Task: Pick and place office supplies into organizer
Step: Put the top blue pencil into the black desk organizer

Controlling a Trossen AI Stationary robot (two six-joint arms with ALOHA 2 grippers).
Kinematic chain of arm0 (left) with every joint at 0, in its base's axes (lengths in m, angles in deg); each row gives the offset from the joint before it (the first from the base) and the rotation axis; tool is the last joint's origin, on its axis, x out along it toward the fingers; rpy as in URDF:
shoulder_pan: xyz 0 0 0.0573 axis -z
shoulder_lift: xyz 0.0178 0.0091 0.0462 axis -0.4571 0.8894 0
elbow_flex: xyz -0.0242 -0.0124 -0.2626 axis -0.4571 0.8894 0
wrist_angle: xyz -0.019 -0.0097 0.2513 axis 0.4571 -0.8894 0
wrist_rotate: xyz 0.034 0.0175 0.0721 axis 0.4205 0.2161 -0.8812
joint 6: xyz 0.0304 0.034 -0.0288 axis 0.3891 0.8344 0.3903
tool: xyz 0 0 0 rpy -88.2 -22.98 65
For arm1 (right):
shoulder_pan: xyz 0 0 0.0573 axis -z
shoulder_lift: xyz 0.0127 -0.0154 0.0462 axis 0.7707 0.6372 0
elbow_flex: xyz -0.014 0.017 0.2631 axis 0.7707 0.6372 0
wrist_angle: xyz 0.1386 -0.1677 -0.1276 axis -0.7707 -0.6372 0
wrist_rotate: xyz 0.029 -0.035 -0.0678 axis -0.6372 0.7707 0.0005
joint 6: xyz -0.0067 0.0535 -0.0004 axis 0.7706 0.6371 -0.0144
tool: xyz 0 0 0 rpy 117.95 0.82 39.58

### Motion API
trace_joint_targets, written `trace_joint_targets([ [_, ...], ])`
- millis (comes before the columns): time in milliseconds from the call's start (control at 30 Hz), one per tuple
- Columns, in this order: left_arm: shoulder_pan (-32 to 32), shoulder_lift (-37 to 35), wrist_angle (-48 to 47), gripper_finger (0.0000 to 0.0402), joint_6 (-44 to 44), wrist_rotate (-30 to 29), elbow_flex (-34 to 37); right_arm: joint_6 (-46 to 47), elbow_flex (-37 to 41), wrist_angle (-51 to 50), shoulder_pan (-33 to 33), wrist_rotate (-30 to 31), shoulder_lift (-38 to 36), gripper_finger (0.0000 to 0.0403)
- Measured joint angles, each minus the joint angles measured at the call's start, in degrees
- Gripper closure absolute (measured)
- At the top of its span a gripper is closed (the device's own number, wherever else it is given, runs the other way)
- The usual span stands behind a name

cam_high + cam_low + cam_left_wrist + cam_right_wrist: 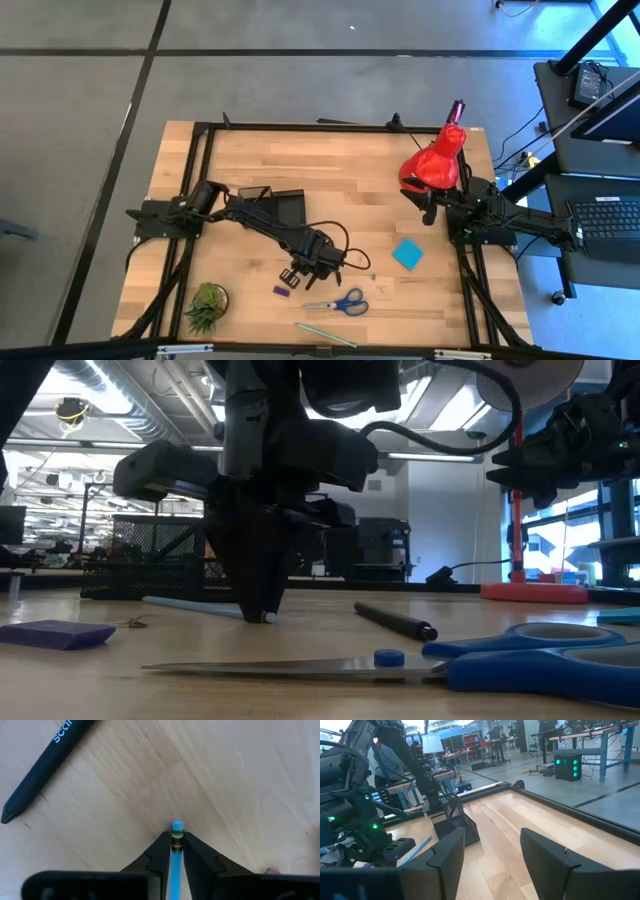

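Left gripper (174,851) grips pencil (177,831) beside pen (42,767); lift level. Right gripper (487,852) open.

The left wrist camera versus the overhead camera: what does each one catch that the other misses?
Only the left wrist view shows the left gripper's fingers standing on either side of a blue pencil, its eraser end poking out over the wood.

Only the high view shows the black organizer, red lamp, potted plant, cyan sticky-note pad, blue-handled scissors, and the right gripper waiting by the lamp.

Both show the wooden table and the left gripper low over it.
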Motion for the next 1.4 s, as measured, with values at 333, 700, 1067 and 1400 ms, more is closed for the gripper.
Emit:
trace_joint_targets([
  [333,0.2,0.0,-0.2,0.0353,0.9,0.3,0.0,0.3,0.0,0.0,0.0,0.0,0.0,0.0208],
  [700,0.6,0.0,-0.1,0.0389,3.6,-0.8,0.0,0.2,0.0,0.0,0.0,0.0,0.0,0.0208],
  [1067,0.1,-1.6,-6.5,0.0391,3.9,-1.2,-2.4,0.3,0.0,0.6,0.0,0.0,0.0,0.0208],
  [1400,-1.4,-9.8,-5.3,0.0391,-2.8,0.5,-2.7,0.3,0.0,0.6,0.0,0.0,0.0,0.0208],
])
